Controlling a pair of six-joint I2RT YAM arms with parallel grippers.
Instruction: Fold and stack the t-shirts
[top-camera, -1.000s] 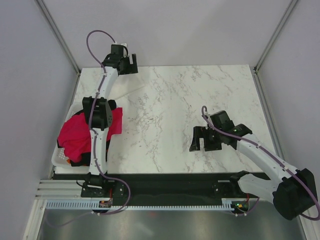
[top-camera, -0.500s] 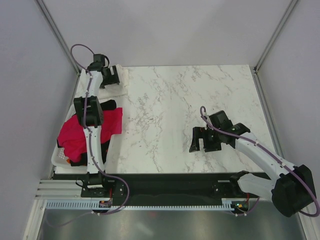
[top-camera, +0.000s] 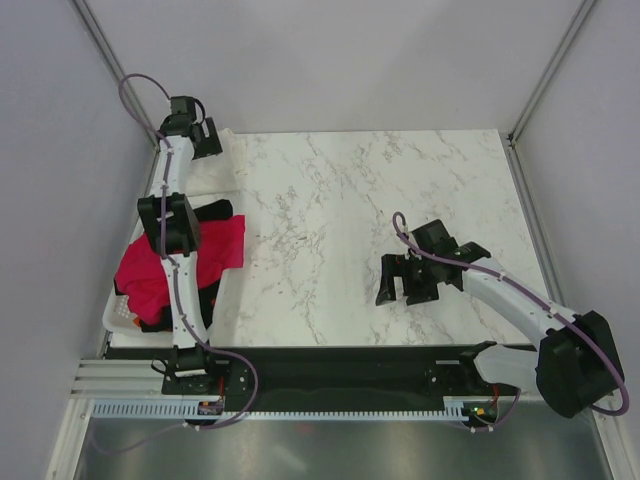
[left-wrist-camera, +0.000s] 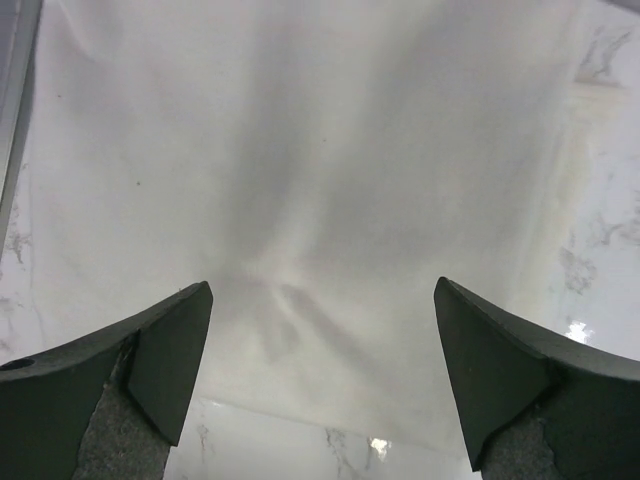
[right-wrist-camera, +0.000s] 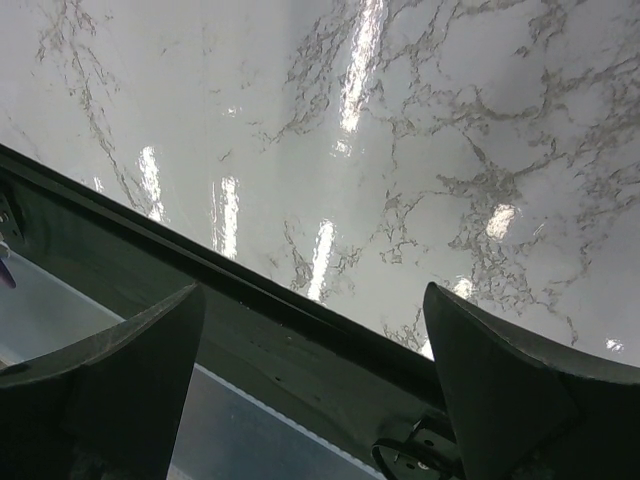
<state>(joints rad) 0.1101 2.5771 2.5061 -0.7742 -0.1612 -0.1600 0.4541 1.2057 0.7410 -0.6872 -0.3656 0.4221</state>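
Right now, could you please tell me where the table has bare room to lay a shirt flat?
The marble table is bare across its middle, between the red-pink shirt and the right gripper, and along the far right. Crowded: the left edge, with white shirt, basket and left gripper.

counter (top-camera: 350, 200): white marble look, grey veins, pretty glossy
basket (top-camera: 113, 318): white plastic, parked at the near-left corner
black strip (top-camera: 340, 362): runs along the counter's near edge
slotted rail (top-camera: 330, 408): pale, just past that strip
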